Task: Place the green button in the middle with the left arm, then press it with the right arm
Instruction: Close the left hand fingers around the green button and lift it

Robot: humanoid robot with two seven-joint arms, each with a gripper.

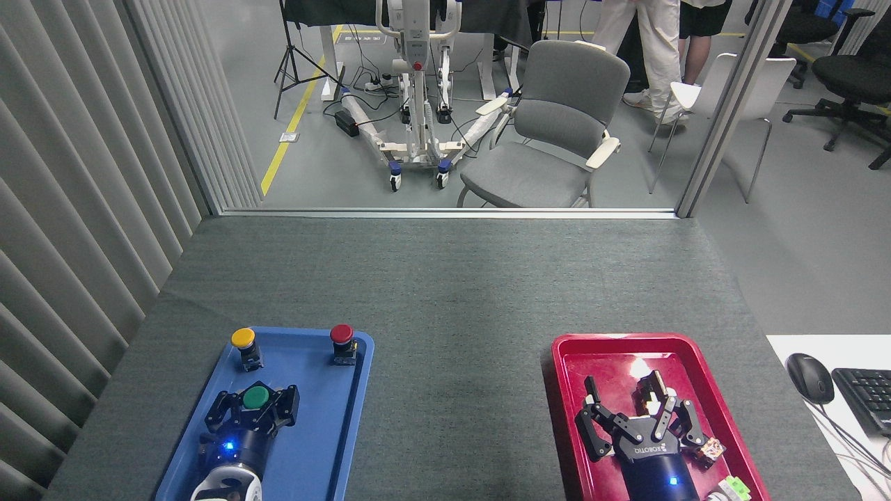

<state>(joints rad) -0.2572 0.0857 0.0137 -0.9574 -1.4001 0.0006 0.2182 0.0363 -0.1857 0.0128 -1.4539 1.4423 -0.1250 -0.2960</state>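
Left arm point(255, 400) fingers clenched around green button point(255, 397), over blue tray point(327, 445). Right arm point(626, 402) fingers spread apart, holding nothing, over red tray point(567, 417). Grey table cloth point(452, 313) between trays bare. Yellow button point(243, 339) and red button point(341, 335) at blue tray's far end.

Grey-clothed table point(445, 292): blue tray point(327, 445), red tray point(564, 390)
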